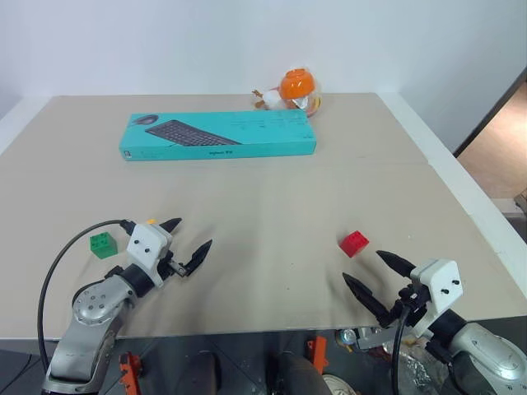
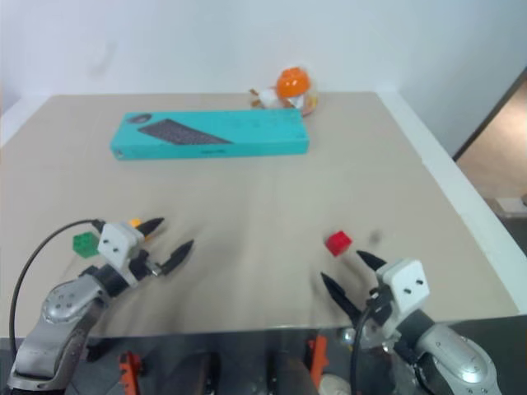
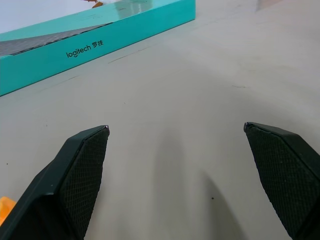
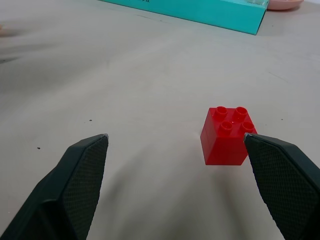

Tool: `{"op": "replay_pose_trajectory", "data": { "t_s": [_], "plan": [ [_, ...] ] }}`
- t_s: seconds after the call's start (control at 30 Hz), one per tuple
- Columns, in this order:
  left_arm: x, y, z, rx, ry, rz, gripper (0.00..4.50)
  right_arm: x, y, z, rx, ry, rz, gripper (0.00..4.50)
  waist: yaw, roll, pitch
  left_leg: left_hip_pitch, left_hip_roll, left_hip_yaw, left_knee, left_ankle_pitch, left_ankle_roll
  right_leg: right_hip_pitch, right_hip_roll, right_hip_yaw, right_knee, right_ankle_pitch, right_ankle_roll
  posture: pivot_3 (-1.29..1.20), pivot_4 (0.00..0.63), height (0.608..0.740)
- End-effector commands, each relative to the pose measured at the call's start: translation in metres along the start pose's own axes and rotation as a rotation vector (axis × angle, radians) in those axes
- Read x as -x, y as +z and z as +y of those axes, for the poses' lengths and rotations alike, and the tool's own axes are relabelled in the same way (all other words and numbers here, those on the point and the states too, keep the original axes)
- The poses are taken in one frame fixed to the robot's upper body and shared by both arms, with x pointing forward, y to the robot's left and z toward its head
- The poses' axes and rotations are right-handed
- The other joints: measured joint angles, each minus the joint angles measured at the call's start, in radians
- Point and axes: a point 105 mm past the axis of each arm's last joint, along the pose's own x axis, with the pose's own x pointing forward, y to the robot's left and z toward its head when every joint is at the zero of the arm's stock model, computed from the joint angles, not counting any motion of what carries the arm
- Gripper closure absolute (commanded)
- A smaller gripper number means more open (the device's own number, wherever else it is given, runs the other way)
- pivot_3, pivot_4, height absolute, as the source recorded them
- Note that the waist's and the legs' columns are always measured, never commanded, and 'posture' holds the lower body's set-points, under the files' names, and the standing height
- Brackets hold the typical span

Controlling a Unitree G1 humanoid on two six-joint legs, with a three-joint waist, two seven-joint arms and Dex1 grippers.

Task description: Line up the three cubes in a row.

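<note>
Beige and matt, the table point(image 1: 272, 189) has a wide bare stretch across its middle, between the near edge and the long teal keyboard box point(image 1: 218, 136) that lies flat towards the far side. A faint seam crosses the top just this side of the box. Behind the box's right end, near the far edge and the white wall point(image 1: 206, 41), sits a round orange-and-white toy point(image 1: 294, 88). The right-hand edge has a pale border, and past it a strip of brownish floor point(image 1: 498, 156) shows. The red cube point(image 1: 354, 243) stands alone on the right half of the table, studs up, glossy plastic with four round knobs, well apart from the box. The right gripper point(image 1: 380, 278) hovers over the near edge just this side of it, its two black pointed fingers spread wide and holding nothing; in the right wrist view the cube point(image 4: 227, 135) sits just ahead of one textured fingertip. The green cube point(image 1: 103, 244) rests on the left half, close beside the left arm, and a sliver of the yellow-orange cube point(image 1: 151, 221) peeks out just past the white wrist housing. The left gripper point(image 1: 189, 240) likewise has its fingers apart and empty, pointing over open table towards the middle.
</note>
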Motion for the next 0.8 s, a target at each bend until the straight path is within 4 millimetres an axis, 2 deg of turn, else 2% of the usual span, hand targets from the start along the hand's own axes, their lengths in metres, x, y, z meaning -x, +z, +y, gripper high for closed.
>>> {"op": "replay_pose_trajectory", "data": {
  "t_s": [0.03,0.13,0.27,0.7,0.8],
  "plan": [
    [0.0,0.008,-0.007,0.042,-0.066,-0.036,0.04,0.003,0.012,0.007,0.034,-0.009,-0.045,0.0,0.0,0.0,0.0,0.0,0.0,0.0,0.0,0.0,0.0,0.0,0.0,0.0,0.0,0.0,0.0,0.0,0.15,0.74],
    [0.001,0.008,-0.017,0.149,-0.153,-0.045,0.04,0.005,0.014,0.009,0.038,-0.039,-0.048,0.0,0.0,0.0,0.0,0.0,0.0,0.0,0.0,0.0,0.0,0.0,0.0,0.0,0.0,0.0,0.001,0.0,0.15,0.74],
    [0.002,0.009,-0.017,0.188,-0.176,-0.044,0.04,0.006,0.015,0.01,0.043,-0.048,-0.046,0.0,0.0,0.0,0.0,-0.001,0.0,0.0,0.0,-0.001,-0.001,0.0,0.0,0.0,0.0,0.001,0.002,0.0,0.15,0.74],
    [0.011,0.01,-0.019,0.152,-0.18,-0.057,0.04,0.01,0.018,0.012,0.042,-0.069,-0.045,0.0,0.0,0.0,0.0,0.0,0.0,0.0,0.0,-0.001,-0.001,0.0,0.0,0.0,0.0,-0.001,-0.001,0.0,0.15,0.74],
    [0.011,0.015,-0.028,0.104,-0.276,-0.079,0.04,0.008,0.019,0.009,0.047,-0.088,-0.053,0.0,0.0,0.0,0.0,0.0,0.0,0.0,0.0,-0.001,-0.001,0.0,0.0,0.0,0.0,-0.001,-0.001,0.0,0.15,0.74]
  ]
}}
